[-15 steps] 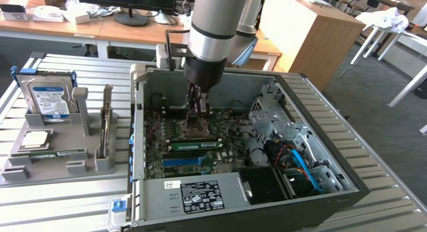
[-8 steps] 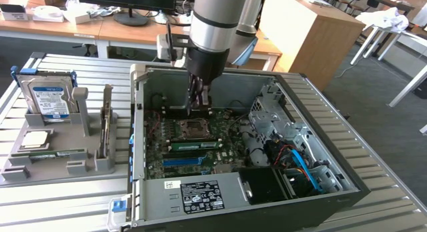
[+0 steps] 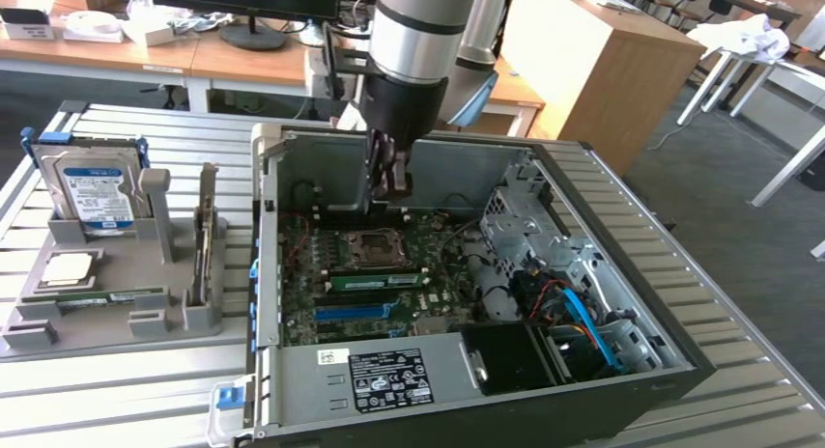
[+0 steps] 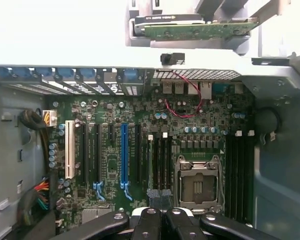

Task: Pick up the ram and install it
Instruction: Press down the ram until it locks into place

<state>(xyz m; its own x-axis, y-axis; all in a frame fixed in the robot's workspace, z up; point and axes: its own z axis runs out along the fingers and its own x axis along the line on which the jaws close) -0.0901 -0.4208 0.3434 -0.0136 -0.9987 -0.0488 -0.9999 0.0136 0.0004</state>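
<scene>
Claw (image 3: 390, 184) hung inside the open computer case (image 3: 619, 245), over the motherboard (image 3: 374, 274) near the empty processor socket (image 4: 197, 187), fingers pressed together on nothing. Ram (image 3: 100, 297) lay flat in the grey holder (image 3: 116, 324) on the desk (image 3: 129, 390), well apart, toward the exterior view's left.

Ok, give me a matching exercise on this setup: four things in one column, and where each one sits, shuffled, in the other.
1. hard drive
2. ram
3. expansion card
4. gripper

A. above the motherboard inside the open computer case
B. lying flat near the front of the grey tray
C. upright at the tray's far end
D. standing on edge on the tray's side nearest the case

Pairs: 1-C, 2-B, 3-D, 4-A
</scene>
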